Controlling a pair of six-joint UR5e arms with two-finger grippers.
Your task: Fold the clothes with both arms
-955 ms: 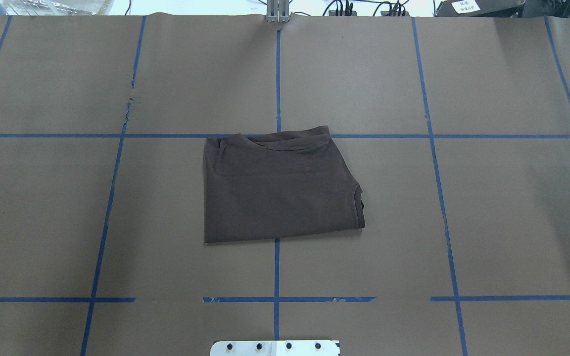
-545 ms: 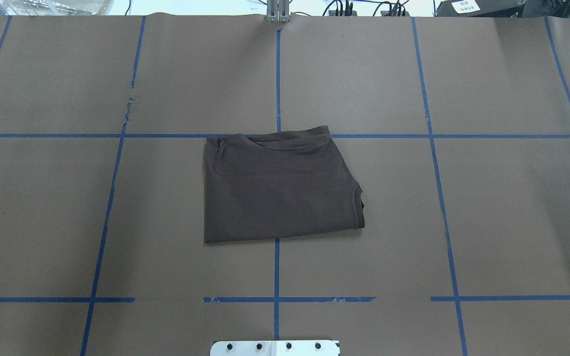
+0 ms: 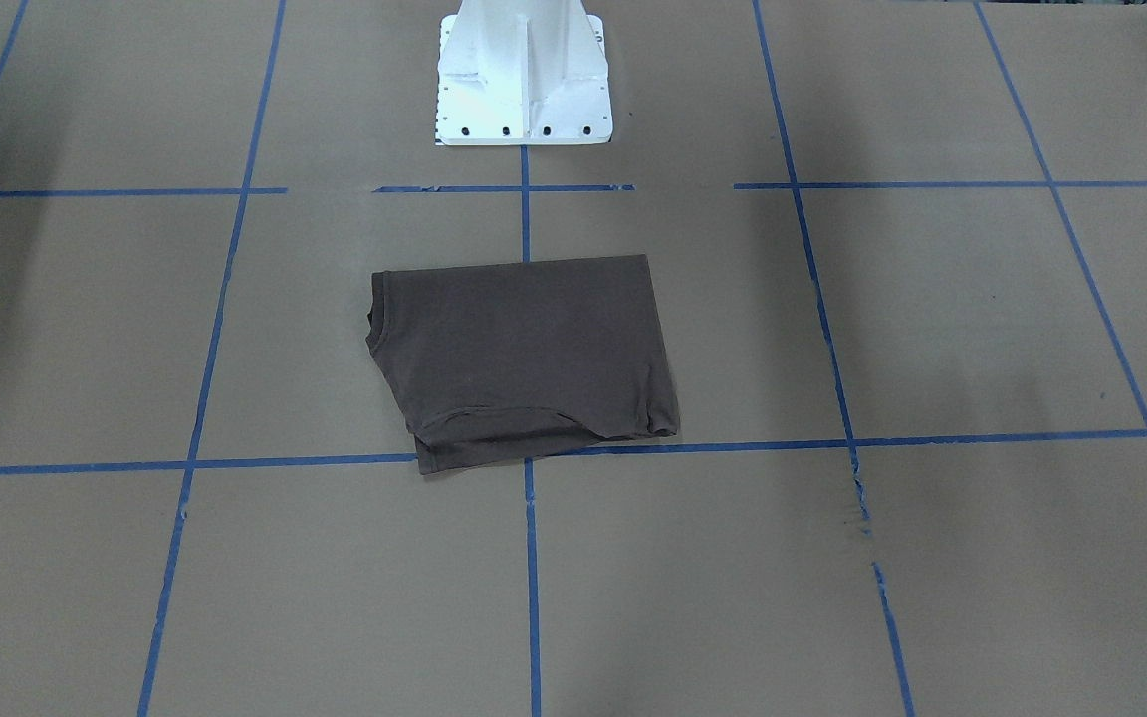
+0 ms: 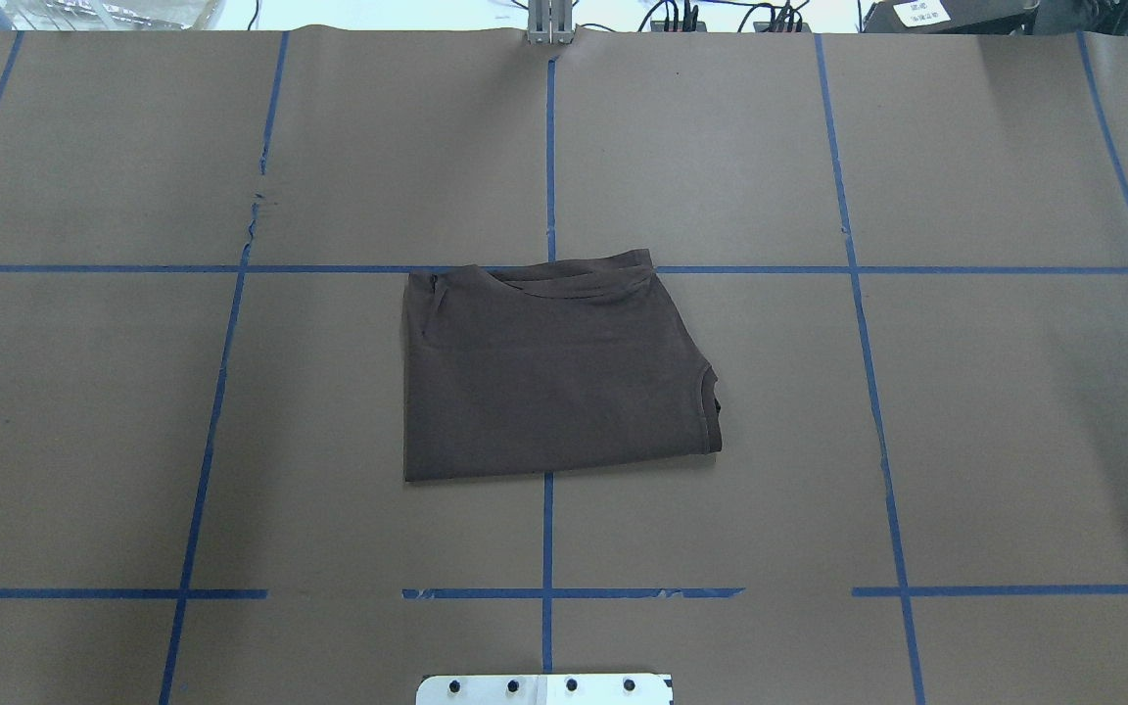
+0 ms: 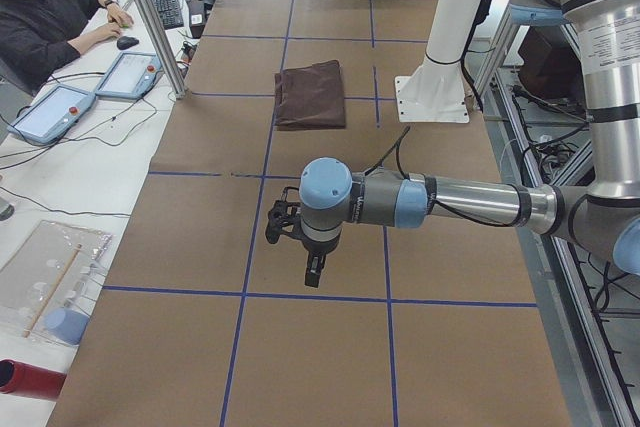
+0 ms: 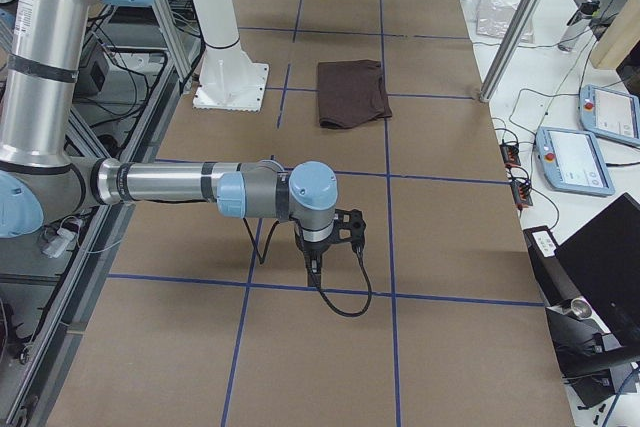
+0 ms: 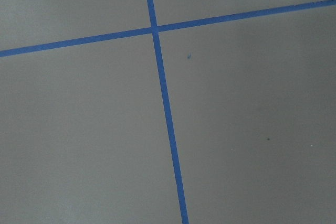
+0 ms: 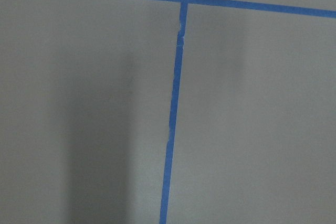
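Silver-grey arms (image 5: 470, 203), light-blue joint caps (image 5: 325, 183), black cables (image 6: 352, 315)

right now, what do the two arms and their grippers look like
Both the left arm and right arm are silver-grey tubes with light blue joint caps. The left gripper and right gripper are black; a black cable trails from the right wrist.

- left arm (image 5: 470, 202): upper link upright, forearm stretched out level from elbow, blue-capped wrist joint at far end.
- wrist bent downward; left claw (image 5: 313, 272) points straight down, fingers too small to tell gap between them.
- right arm (image 6: 160, 182): mirrored pose, upper link upright, forearm level, wrist turned down.
- right claw (image 6: 313, 263) points straight down; black cable (image 6: 345, 305) loops below it; finger gap unreadable.
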